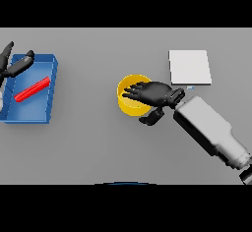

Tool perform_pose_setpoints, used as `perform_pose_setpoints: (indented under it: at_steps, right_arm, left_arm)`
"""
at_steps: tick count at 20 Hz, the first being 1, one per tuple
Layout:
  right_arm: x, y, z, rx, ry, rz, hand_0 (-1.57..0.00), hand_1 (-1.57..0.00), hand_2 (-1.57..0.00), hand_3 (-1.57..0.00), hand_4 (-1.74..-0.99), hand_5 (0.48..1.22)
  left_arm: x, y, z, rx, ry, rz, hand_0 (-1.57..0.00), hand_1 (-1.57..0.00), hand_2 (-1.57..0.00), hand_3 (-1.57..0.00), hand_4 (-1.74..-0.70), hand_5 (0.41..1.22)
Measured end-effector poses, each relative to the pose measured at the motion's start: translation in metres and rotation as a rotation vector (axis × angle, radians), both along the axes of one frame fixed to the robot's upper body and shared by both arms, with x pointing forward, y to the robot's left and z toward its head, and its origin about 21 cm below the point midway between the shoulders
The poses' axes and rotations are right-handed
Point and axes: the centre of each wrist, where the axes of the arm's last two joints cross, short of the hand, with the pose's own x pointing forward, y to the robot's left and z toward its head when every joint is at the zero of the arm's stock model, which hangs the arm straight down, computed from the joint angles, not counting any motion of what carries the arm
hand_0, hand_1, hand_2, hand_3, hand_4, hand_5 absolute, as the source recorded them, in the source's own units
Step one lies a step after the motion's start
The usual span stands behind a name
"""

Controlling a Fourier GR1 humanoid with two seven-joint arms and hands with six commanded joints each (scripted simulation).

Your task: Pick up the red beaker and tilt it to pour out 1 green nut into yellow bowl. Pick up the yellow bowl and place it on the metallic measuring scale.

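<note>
We take the yellow bowl (129, 102) as our landmark; it sits near the middle of the grey table (98, 142). Our right hand (153, 94) lies over the bowl's right rim, fingers reaching across the opening and the thumb dropped outside the wall just below it, but the hand is not yet grasping the bowl. It covers the bowl's right half, and we cannot see whether anything lies inside.

Up and to the right of the bowl, near but apart from it, lies the metallic measuring scale (190, 67), a pale square plate; our wrist is just below its lower edge. Between bowl and scale there is only a narrow strip of bare table.

Far to the left of the bowl, well apart, sits a blue tray (51, 86) at the table's left edge, with a red beaker (32, 89) lying slantwise inside it. Our left hand (15, 64) shows over the tray's upper left corner, fingers relaxed and holding nothing; its arm is cut off by the frame.

Below the bowl and between it and the tray, wide bare table lies free for moving.
</note>
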Motion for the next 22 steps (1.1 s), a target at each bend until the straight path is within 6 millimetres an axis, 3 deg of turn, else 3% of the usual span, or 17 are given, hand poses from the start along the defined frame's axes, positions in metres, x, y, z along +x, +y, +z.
perform_pose_setpoints:
  at_steps: [3,6,7,8,9,12,16,20,22]
  right_arm:
    - [0.002,0.002,-0.006,-0.026,0.014,-0.001,0.00,0.00,0.00,-0.02,-1.195,0.708]
    - [0.003,0.007,-0.010,-0.036,0.023,-0.020,-0.05,-0.06,-0.09,-0.13,-1.261,0.809]
    - [0.004,0.007,-0.008,-0.038,0.010,-0.021,-0.19,-0.18,-0.19,-0.21,-1.309,0.891]
    - [0.004,0.006,-0.009,-0.035,0.021,-0.004,-0.45,-0.41,-0.35,-0.32,-1.363,0.957]
    - [0.003,0.004,-0.011,-0.026,0.018,0.003,-0.68,-0.64,-0.59,-0.57,-1.435,1.010]
    - [0.004,0.003,-0.008,-0.009,0.026,0.020,-1.11,-1.09,-1.07,-0.88,-1.578,1.113]
    - [0.004,0.007,-0.003,-0.029,0.037,0.016,-1.38,-1.38,-1.29,-1.11,-1.674,1.177]
    - [0.004,0.004,-0.003,-0.029,0.047,0.004,-1.49,-1.49,-1.36,-1.20,-1.714,1.203]
    - [0.003,0.002,0.007,-0.011,0.037,0.018,-1.52,-1.52,-1.41,-1.18,-1.724,1.209]
  left_arm:
    - [0.000,0.001,0.002,0.008,0.000,-0.005,0.00,0.00,0.00,0.00,-0.79,0.711]
    - [-0.001,0.003,0.002,0.009,0.002,-0.004,0.00,0.00,0.00,0.00,-0.79,0.712]
    - [0.000,0.003,0.005,0.007,0.007,-0.004,0.00,0.00,0.00,0.00,-0.79,0.711]
    - [-0.001,0.004,0.005,0.009,0.006,-0.005,0.00,0.00,0.00,0.00,-0.79,0.710]
    - [0.000,0.004,0.004,0.014,0.004,-0.002,0.00,0.00,0.00,0.00,-0.79,0.710]
    - [-0.001,0.004,0.002,0.004,-0.002,-0.005,0.00,0.00,0.00,0.00,-0.79,0.707]
    - [0.001,0.002,0.004,0.020,0.010,-0.007,0.00,0.00,0.00,0.00,-0.78,0.710]
    - [0.001,0.002,0.005,0.017,-0.004,-0.012,0.00,0.00,0.00,0.00,-0.79,0.704]
    - [0.001,0.001,0.004,0.021,0.000,-0.008,0.00,0.00,0.00,0.00,-0.78,0.704]
